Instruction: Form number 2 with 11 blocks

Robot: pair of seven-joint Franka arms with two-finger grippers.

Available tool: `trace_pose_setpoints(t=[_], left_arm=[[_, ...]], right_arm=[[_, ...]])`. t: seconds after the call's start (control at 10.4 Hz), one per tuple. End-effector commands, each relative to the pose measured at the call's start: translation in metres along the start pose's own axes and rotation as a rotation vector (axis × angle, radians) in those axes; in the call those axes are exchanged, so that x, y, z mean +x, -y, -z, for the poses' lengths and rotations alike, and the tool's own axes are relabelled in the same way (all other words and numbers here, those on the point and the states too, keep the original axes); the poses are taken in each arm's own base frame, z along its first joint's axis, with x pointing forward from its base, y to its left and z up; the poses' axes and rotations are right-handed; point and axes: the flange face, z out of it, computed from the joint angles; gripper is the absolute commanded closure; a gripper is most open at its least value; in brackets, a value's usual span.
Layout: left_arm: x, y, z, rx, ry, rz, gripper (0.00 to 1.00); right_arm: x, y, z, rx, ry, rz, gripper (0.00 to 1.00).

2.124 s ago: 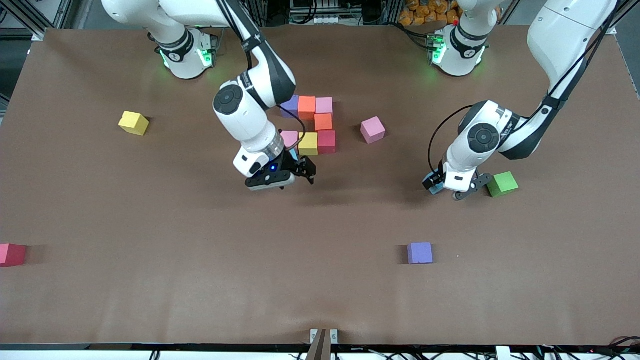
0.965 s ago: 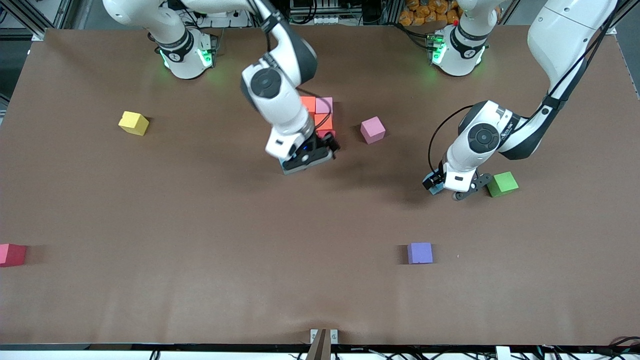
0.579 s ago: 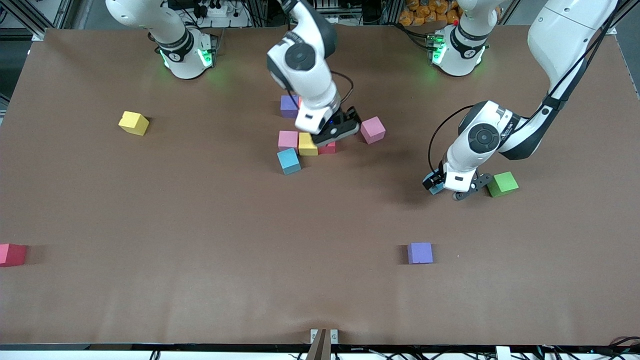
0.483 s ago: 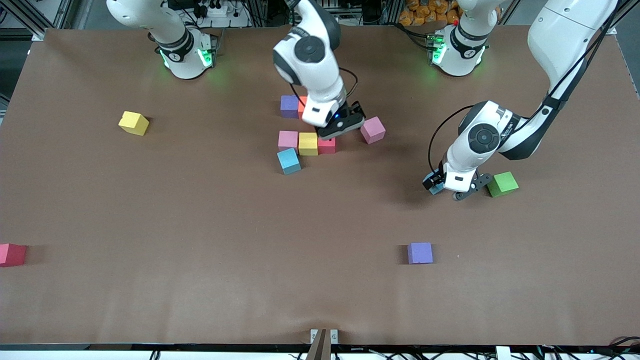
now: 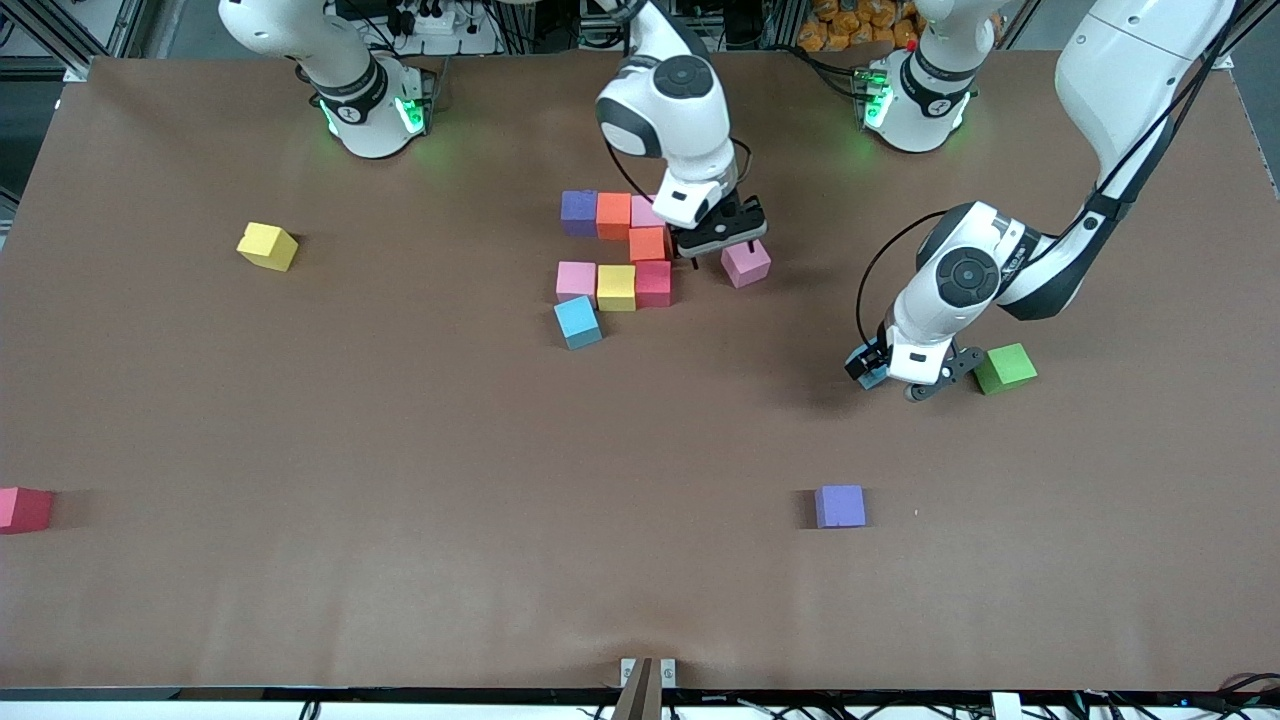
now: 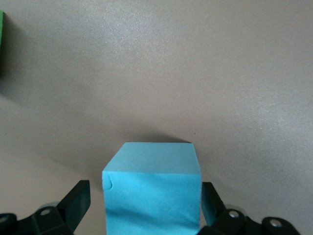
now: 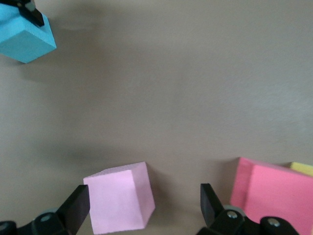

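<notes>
My right gripper hangs with its fingers spread and empty just over a loose pink block, which shows between my fingertips in the right wrist view. Just beside it, toward my own base's end, is the figure so far: a purple block, an orange block and a pink one half hidden under my wrist make the top bar, a second orange block drops to a red block, and a yellow block and another pink run the middle bar, with a light blue block set askew forming the lower leg. I judge eight of eleven placed, the bottom bar remaining. Farther off, my left gripper waits low with jaws wide around a second light blue block, beside a green cube that should stay out. A stray purple block, yellow cube and red cube lie well apart; nothing blocks my pick.
</notes>
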Motion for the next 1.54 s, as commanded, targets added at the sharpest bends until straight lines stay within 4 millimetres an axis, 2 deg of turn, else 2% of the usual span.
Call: trace_pose_setpoints(t=[0.0,0.29,0.39,0.97,1.25,1.35,1.45], left_arm=[[0.004,0.001,0.001,-0.008,-0.011,-0.022,0.0],[0.004,0.001,0.001,-0.008,-0.012,-0.023,0.0],[0.004,0.001,0.001,-0.008,-0.012,-0.023,0.0],[0.005,0.002,0.0,-0.008,-0.01,-0.019,0.0],[0.005,0.002,0.001,-0.008,-0.012,-0.018,0.0],[0.005,0.002,0.001,-0.008,-0.012,-0.018,0.0],[0.005,0.002,0.001,-0.008,-0.012,-0.018,0.0]], right_arm=[[-0.003,0.019,-0.01,-0.007,-0.026,-0.002,0.0],[-0.015,0.033,-0.026,-0.009,-0.027,0.021,0.0],[-0.024,0.038,-0.031,-0.012,-0.023,0.035,0.0],[-0.043,0.043,-0.052,-0.031,-0.009,0.059,0.0],[-0.044,0.042,-0.057,-0.037,-0.008,0.064,0.0],[-0.042,0.044,-0.056,-0.033,-0.012,0.064,0.02],[-0.043,0.044,-0.059,-0.038,-0.012,0.067,0.1]])
